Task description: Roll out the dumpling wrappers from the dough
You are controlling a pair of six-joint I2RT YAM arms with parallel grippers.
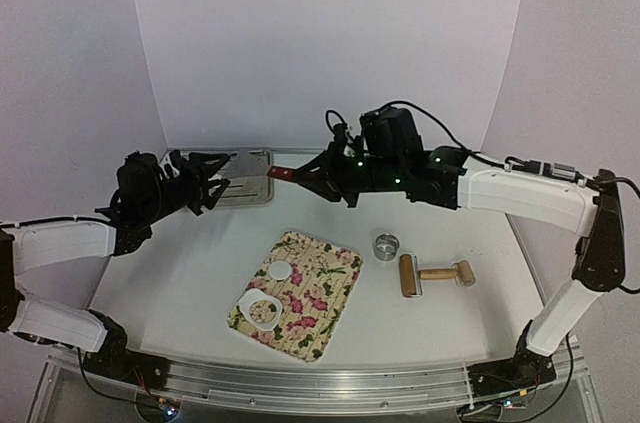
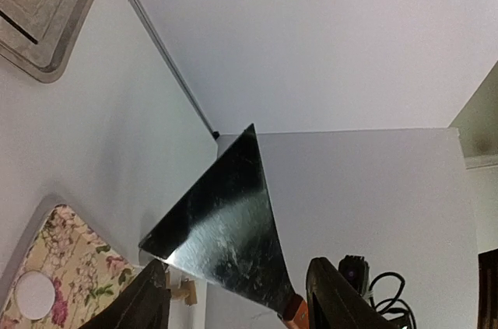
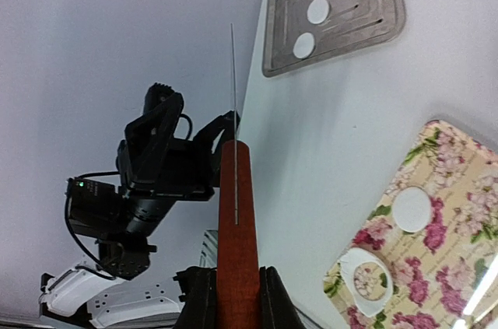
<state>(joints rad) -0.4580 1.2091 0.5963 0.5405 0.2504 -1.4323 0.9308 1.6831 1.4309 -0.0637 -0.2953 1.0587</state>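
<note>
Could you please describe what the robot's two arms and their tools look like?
The left arm and right arm have white shells on their long links and black joints. The left tool and right tool are black. Small green lights glow near the right wrist, and black cables loop above it.

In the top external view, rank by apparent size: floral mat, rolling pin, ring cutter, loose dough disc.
1. floral mat
2. rolling pin
3. ring cutter and dough disc look alike, so they are not ranked.

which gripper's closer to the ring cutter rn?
Right. The right gripper, holding the scraper, sits behind and left of the ring cutter. The left gripper is far left, by the metal tray.
</note>
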